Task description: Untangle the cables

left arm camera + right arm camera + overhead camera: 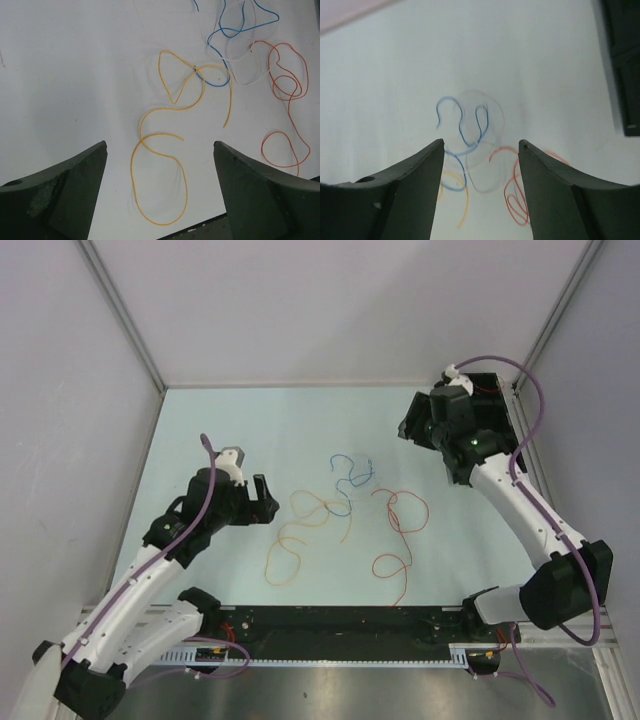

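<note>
Several thin cables lie in a loose spread mid-table. An orange-yellow cable (pixel 281 543) curls on the left, a blue one (pixel 352 480) at the centre back, a red one (pixel 424 510) on the right. In the left wrist view the orange-yellow cable (pixel 132 175) crosses the blue (pixel 235 35). A faint white cable (pixel 245 84) overlaps the blue and reaches the red (pixel 263 149). My left gripper (pixel 265 498) (pixel 160 145) is open and empty, above the orange-yellow cable's left side. My right gripper (pixel 412 425) (pixel 481 142) is open and empty, at the back right, looking onto the blue (pixel 461 134) and red (pixel 505 195) cables.
A black fixture (pixel 495 410) stands at the back right behind the right gripper and shows in the right wrist view (pixel 622 65). A black rail (pixel 340 620) runs along the near table edge. Pale walls close the table on the left, back and right.
</note>
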Tool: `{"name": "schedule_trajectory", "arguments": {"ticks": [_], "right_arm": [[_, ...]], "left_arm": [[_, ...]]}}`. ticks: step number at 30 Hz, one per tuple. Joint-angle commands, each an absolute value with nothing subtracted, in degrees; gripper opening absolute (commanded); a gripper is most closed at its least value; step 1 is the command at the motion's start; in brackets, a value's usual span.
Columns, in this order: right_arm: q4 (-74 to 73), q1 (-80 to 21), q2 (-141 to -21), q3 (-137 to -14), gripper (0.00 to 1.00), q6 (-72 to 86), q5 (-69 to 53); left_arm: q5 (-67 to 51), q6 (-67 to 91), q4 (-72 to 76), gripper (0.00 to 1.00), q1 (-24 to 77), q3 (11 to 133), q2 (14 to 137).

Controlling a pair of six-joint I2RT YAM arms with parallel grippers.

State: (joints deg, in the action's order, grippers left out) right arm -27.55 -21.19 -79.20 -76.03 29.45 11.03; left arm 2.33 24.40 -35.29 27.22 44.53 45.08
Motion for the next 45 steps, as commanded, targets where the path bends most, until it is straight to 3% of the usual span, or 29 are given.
{"name": "schedule_trajectory", "arguments": {"ticks": [1, 16, 25, 27, 28, 30, 31, 33, 37, 41, 45], "right_arm": [[-29.27, -23.55, -75.85, -69.97, 0.66, 30.14, 8.01], [-32.43, -28.21, -68.91, -60.30, 0.70, 32.08, 4.66], [-34.71, -28.04, -66.45, -60.21, 0.71, 30.67, 6.33], [-35.33, -27.86, -66.36, -60.21, 0.71, 30.76, 6.68], [-35.42, -27.86, -66.36, -60.21, 0.71, 30.59, 6.68], [-35.77, -27.86, -66.36, -60.21, 0.71, 30.76, 6.59], [-35.77, -27.86, -66.18, -60.21, 0.71, 30.67, 6.59], [-35.51, -27.34, -65.74, -60.47, 0.71, 30.06, 5.81], [-36.65, -24.71, -63.38, -63.89, 0.72, 26.65, 1.86], [-33.93, -24.08, -61.00, -69.07, 0.72, 21.73, -12.25], [-26.22, -24.17, -59.33, -72.42, 0.66, 19.25, -28.18]], "left_arm": [[0.44, 30.31, -30.07, 0.89, 26.89, 42.98, 47.10], [1.14, 34.10, -13.19, 0.81, 26.89, 40.78, 65.99], [-1.49, 35.77, -6.16, 0.67, 26.89, 42.27, 76.28], [-3.42, 35.86, -4.23, 0.57, 26.89, 43.15, 79.71], [-4.38, 35.95, -3.61, 0.41, 26.89, 43.94, 81.02], [-6.93, 36.04, -1.94, 0.18, 26.89, 44.82, 84.63], [-7.99, 36.12, -2.02, 0.00, 26.89, 46.56, 85.60], [-9.50, 33.51, -7.36, 0.00, 28.20, 49.99, 85.35], [-0.98, 25.94, -24.40, 0.00, 35.84, 65.25, 77.01], [-2.72, 19.26, -38.81, 0.03, 36.39, 77.24, 71.03], [-7.98, 10.22, -45.43, 0.02, 36.39, 83.31, 66.98]]}}
